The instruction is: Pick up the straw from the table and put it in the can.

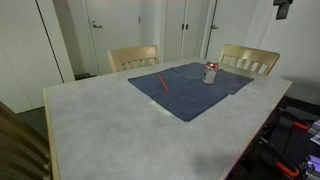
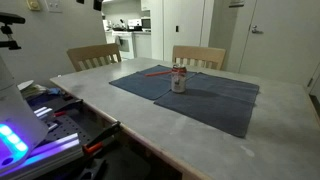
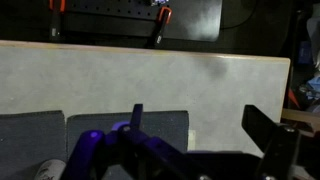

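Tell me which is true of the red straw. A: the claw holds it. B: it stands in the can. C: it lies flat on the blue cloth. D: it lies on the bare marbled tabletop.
C: in both exterior views the straw lies flat on the blue cloth, apart from the can.

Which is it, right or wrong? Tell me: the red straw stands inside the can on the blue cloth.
Wrong in one respect: the red straw is not inside the can. It lies flat on the blue cloth, apart from the can. The can does stand on that cloth. Both exterior views show this.
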Robot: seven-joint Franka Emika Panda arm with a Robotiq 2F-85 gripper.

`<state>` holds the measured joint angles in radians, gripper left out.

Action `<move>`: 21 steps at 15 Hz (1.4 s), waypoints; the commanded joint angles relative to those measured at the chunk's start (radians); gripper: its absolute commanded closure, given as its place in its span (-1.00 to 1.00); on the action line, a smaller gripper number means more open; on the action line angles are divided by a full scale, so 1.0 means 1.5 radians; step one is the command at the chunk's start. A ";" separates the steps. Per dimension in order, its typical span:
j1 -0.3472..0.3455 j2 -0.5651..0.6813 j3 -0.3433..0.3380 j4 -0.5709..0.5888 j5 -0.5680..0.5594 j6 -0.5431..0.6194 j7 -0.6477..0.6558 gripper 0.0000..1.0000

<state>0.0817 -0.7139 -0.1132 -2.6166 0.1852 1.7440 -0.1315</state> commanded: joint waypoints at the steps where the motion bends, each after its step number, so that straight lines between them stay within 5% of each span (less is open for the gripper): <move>1: -0.015 0.002 0.012 0.001 0.007 -0.003 -0.008 -1.00; 9: -0.006 0.089 0.004 0.078 -0.017 0.017 -0.059 -1.00; 17: 0.009 0.363 0.013 0.295 -0.016 0.026 -0.195 -1.00; 21: 0.001 0.498 0.050 0.377 -0.021 0.055 -0.142 -1.00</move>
<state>0.0972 -0.1254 -0.0752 -2.1706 0.1619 1.8103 -0.3911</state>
